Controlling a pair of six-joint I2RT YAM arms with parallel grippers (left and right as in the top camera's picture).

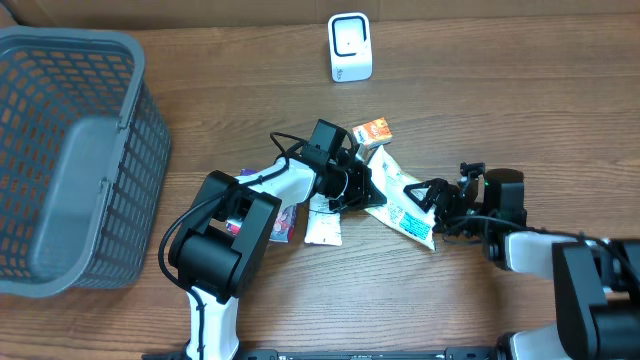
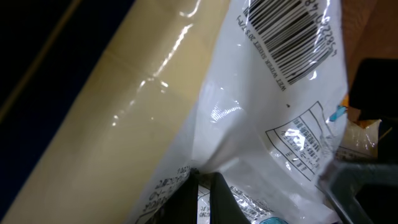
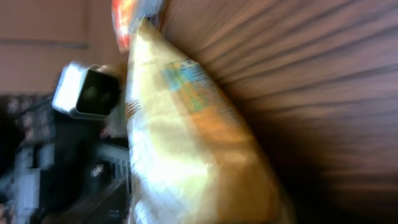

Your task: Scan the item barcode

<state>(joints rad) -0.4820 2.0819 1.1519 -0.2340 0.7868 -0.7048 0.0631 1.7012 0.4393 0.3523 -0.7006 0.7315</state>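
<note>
Snack bag (image 2: 249,124) fills the left wrist view, barcode (image 2: 289,37) in the upper right of that frame, printed on the white panel and facing the lens.

Basket (image 1: 70,45): grey mesh, at the left edge of the overhead frame, well apart from the work. Nothing shows inside it.

Bag position: centre of the overhead frame on the desk (image 1: 500,90), long axis running from a white end at upper left down to lower right.

Left gripper (image 1: 355,185): pressed together, and judged to be pinching the bag's left edge; a dark finger meets the film at the bottom of the wrist view.

Right gripper (image 1: 425,195): at the bag's lower-right end. Its wrist view is blurred, so whether it is spread or clamped cannot be told.

Scanner (image 1: 350,47): white, upright, top centre, directly up-frame from the left gripper, which is the nearer of the two. Judgement: the barcode must be turned toward it.

Loose white packet (image 1: 323,228) and purple item (image 1: 283,222) lie just below the left gripper.
</note>
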